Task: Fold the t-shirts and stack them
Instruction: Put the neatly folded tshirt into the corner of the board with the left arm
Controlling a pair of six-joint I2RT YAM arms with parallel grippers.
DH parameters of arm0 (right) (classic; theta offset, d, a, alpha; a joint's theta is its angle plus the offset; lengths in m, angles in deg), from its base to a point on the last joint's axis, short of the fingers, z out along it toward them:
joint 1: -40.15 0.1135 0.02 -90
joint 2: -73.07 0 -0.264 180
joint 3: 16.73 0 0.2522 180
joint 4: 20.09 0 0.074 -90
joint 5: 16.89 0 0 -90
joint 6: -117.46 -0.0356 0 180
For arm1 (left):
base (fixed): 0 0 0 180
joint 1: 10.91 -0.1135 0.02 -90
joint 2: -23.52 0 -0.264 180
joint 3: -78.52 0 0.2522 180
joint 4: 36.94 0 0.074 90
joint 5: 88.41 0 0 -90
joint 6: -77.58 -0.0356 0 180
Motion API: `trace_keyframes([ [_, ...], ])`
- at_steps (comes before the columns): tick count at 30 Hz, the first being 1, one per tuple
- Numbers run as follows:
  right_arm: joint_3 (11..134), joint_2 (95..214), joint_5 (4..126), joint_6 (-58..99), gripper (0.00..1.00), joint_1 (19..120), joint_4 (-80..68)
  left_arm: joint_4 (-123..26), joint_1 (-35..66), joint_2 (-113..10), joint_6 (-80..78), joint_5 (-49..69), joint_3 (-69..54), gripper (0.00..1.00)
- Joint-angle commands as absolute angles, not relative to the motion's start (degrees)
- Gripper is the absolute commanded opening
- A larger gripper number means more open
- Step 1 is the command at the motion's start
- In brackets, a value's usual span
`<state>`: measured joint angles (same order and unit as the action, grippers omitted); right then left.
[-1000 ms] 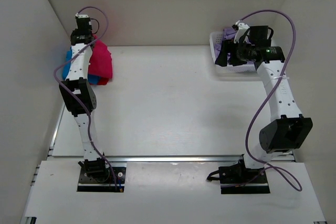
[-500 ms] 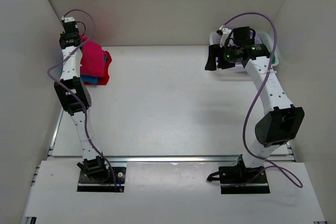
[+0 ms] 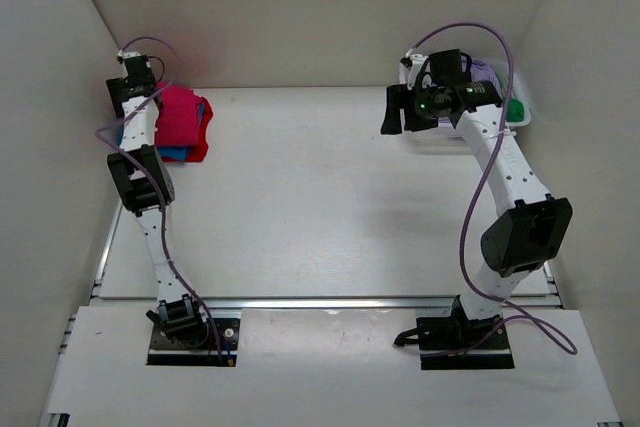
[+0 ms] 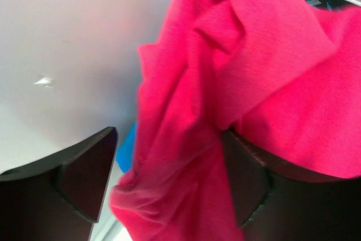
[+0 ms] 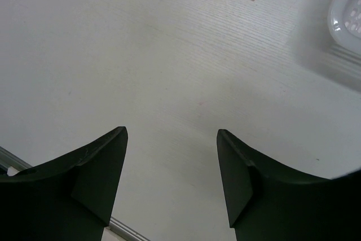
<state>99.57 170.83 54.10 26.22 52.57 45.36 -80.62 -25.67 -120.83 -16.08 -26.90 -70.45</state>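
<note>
I count five t-shirts from the top camera, in two groups. At ten o'clock on the table sits one stack of three: the crimson-pink shirt (image 3: pixel 176 112) on top, the red shirt (image 3: pixel 201 133) showing along its three o'clock edge, and the bright blue shirt (image 3: pixel 174 153) peeking out at six o'clock. At two o'clock stands one white basket (image 3: pixel 432 137) holding the other two, the lavender shirt (image 3: pixel 486 70) at its far side and the green shirt (image 3: pixel 515 109) at its right end.

My left gripper (image 4: pixel 169 134) is at the stack's nine o'clock side. Its jaws are spread wide, and the crimson-pink cloth lies loose between them, bunched against one finger but not pinched. My right gripper (image 5: pixel 172 131) hangs over bare table (image 5: pixel 169 55) just off the basket's nine o'clock edge, jaws parted with nothing in them.
</note>
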Motion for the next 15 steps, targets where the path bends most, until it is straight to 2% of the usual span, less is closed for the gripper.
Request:
trace_keyframes([
  [1, 102.85, 170.28, 56.4, 25.26, 0.63, 53.85, 45.53, -79.53, -27.26, -116.41, -12.86, -29.61, -73.23, 0.89],
  [4, 101.81, 168.44, 58.42, 25.08, 0.68, 53.33, 45.71, -79.1, -27.43, -110.97, -10.92, -27.78, -72.0, 0.95],
  [7, 99.0, 165.37, 61.49, 24.39, 0.99, 52.46, 45.18, -79.71, -26.38, -103.6, -10.75, -23.39, -68.93, 0.99],
  [9, 95.14, 162.64, 62.21, 23.68, 0.99, 50.88, 43.95, -79.37, -25.59, -97.79, -9.96, -19.69, -64.1, 0.99],
  [15, 84.77, 154.65, 56.49, 20.33, 0.99, 41.47, 41.14, -75.05, -22.95, -72.59, -8.29, -11.08, -35.65, 0.99],
])
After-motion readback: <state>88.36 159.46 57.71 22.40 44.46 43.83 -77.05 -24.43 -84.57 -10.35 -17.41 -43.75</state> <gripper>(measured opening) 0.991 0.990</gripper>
